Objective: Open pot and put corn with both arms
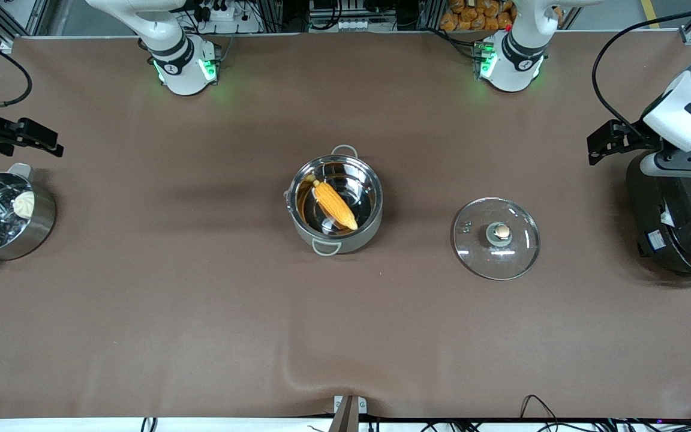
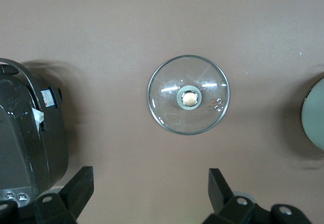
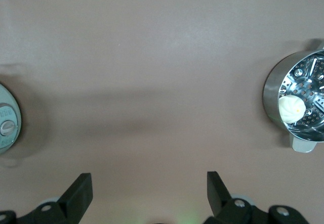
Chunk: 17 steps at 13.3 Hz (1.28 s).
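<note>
The shiny steel pot (image 1: 335, 204) stands open at the table's middle. The yellow-orange corn (image 1: 334, 206) lies slanted inside it. The clear glass lid (image 1: 496, 238) with its tan knob lies flat on the table toward the left arm's end, apart from the pot; it also shows in the left wrist view (image 2: 188, 94). My left gripper (image 1: 602, 146) is open and empty, up over the table beside the black cooker; its own view shows it (image 2: 150, 186) with bare table between the jaws. My right gripper (image 1: 42, 140) is open and empty over the table beside the steamer pot, as its own view shows (image 3: 149, 188).
A large black cooker (image 1: 678, 222) stands at the left arm's end of the table, also in the left wrist view (image 2: 25, 133). A steel steamer pot (image 1: 3, 216) with a white bun (image 1: 23, 204) stands at the right arm's end and shows in the right wrist view (image 3: 296, 102). The brown cloth (image 1: 201, 300) covers the table.
</note>
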Each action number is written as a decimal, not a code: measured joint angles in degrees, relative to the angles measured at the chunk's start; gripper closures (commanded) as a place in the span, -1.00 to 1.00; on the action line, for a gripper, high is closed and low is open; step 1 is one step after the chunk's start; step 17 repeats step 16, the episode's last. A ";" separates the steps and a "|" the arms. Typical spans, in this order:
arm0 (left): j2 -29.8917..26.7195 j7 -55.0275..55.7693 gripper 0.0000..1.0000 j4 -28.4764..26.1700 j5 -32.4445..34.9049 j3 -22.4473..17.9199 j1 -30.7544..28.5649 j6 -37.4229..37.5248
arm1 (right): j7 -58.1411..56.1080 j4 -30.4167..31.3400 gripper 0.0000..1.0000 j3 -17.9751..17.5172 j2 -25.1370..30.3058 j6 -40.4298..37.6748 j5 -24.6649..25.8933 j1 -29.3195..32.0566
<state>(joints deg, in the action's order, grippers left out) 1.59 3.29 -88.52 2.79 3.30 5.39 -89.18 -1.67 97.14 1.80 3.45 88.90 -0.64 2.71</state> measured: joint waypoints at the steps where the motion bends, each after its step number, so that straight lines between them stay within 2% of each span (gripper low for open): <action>1: 0.06 0.00 -1.00 -0.19 0.00 -0.01 -0.04 0.00 | 0.00 0.00 -1.00 -1.75 0.00 0.09 -0.33 1.69; 5: 0.43 0.00 -1.00 -0.23 0.00 -0.02 -0.57 0.00 | 0.00 0.00 -1.00 -3.68 0.00 0.01 -0.41 2.29; 17: 0.52 1.26 -1.00 -0.23 -1.15 0.44 -2.43 0.00 | -0.01 0.01 -1.00 -4.32 0.00 0.01 -0.45 1.99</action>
